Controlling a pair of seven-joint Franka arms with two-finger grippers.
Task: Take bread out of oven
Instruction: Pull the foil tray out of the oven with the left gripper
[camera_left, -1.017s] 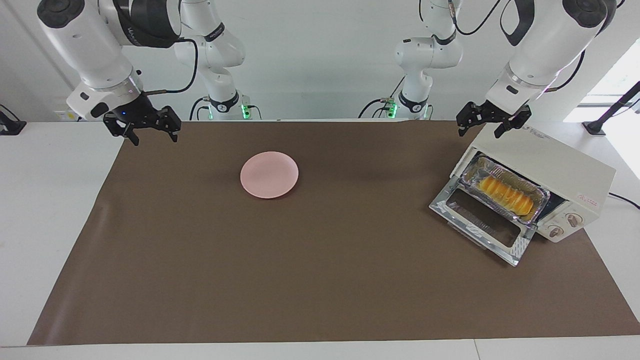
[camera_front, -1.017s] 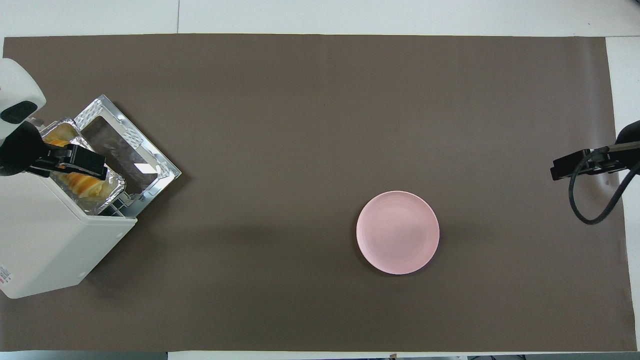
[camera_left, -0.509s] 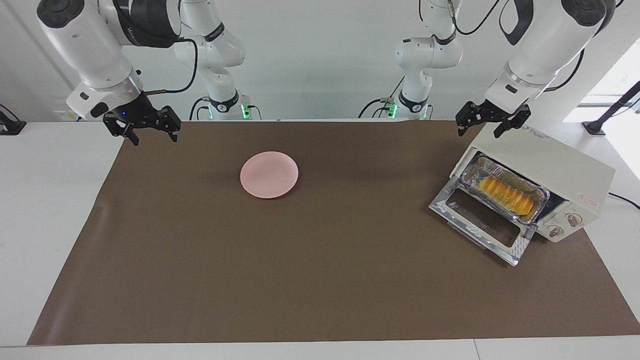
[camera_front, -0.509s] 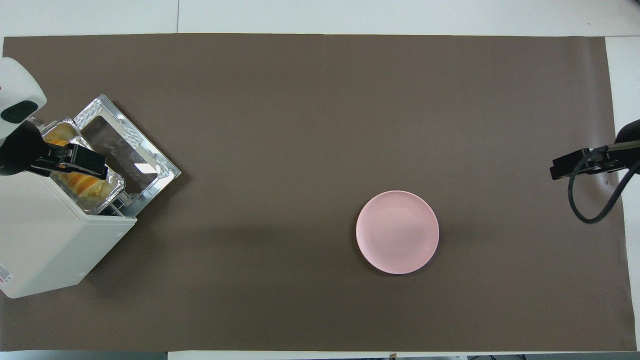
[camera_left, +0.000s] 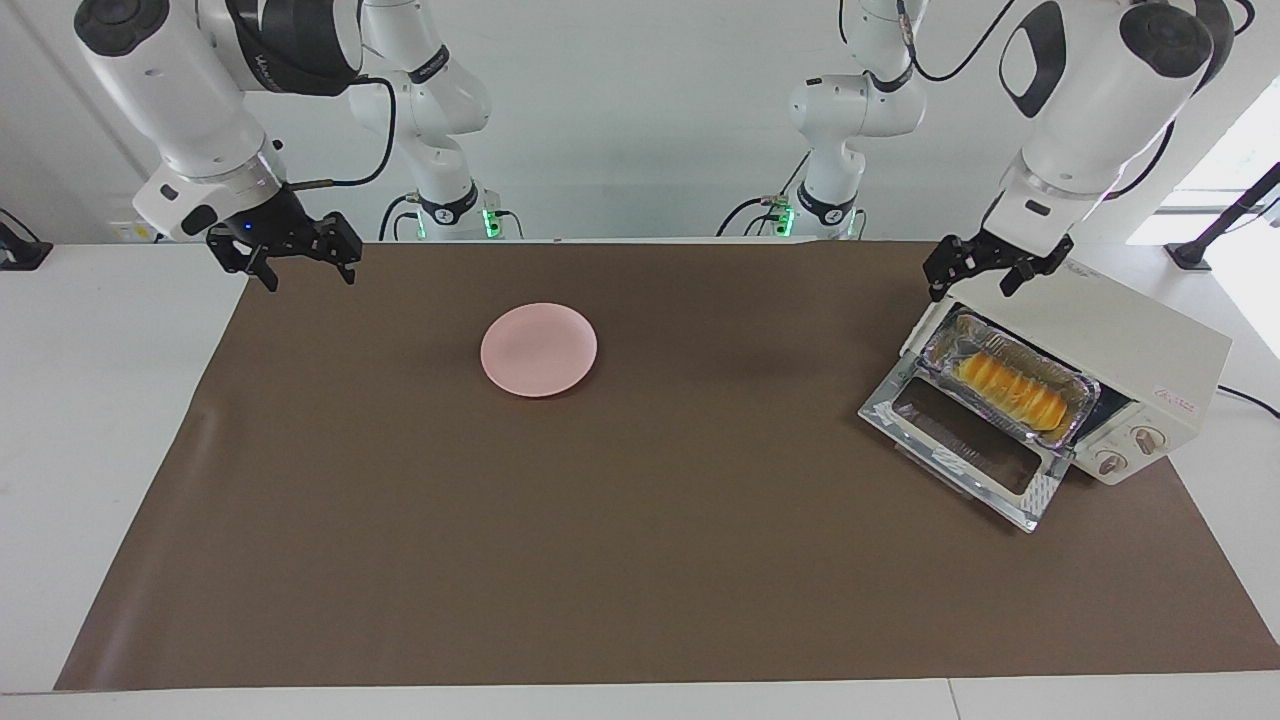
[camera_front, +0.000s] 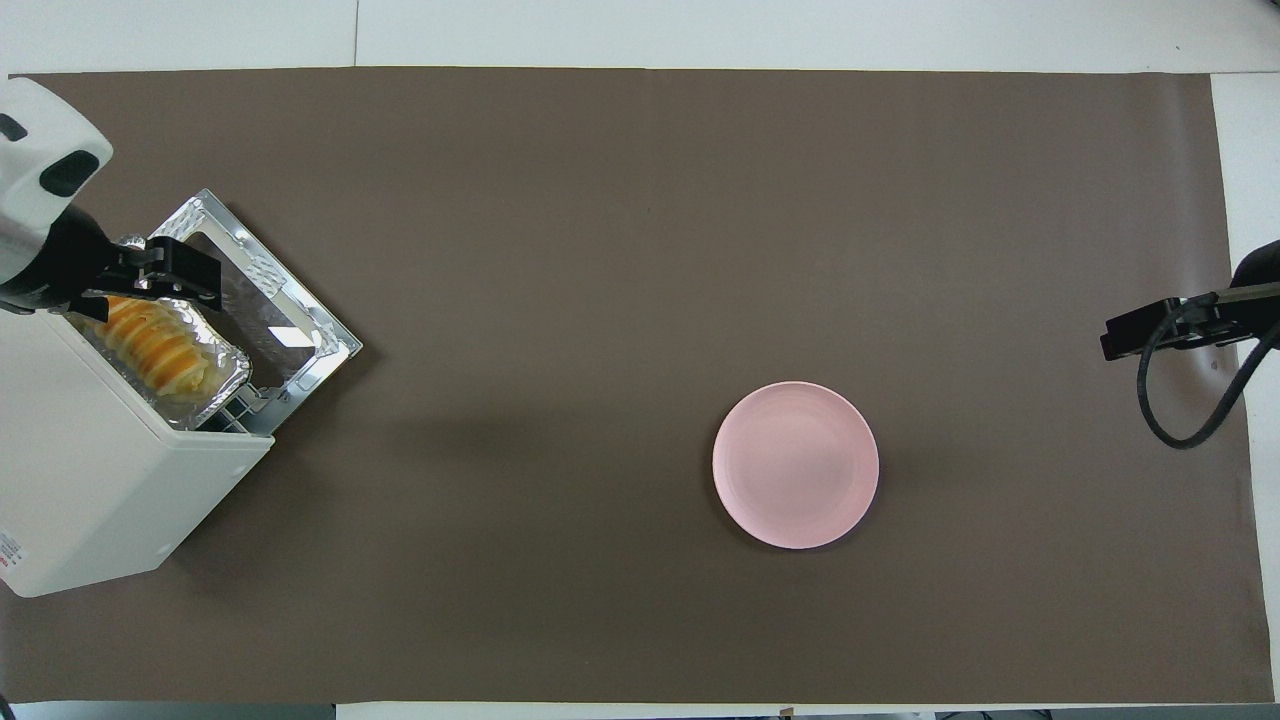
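Oven (camera_left: 1120, 350) sits at the left arm's end of the brown mat (camera_left: 640, 520), glass door (camera_left: 965, 450) dropped open; small red label (camera_left: 1177, 399) above two knobs (camera_left: 1130, 450), text unreadable. Bread (camera_left: 1010, 390) lies in a foil tray (camera_left: 1082, 395) inside the oven mouth. Left gripper (camera_left: 985, 268) hangs spread and empty over the oven's top edge, at 11 o'clock from the bread. Right gripper (camera_left: 296, 262) waits over the mat's right edge, fingers apart, holding nothing. Pink plate (camera_left: 539, 350) mid-mat.

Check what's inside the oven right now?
Oven, door down: a foil tray holding the bread. Rack beneath mostly covered by the tray; the cavity deeper in is hidden by the oven's top.
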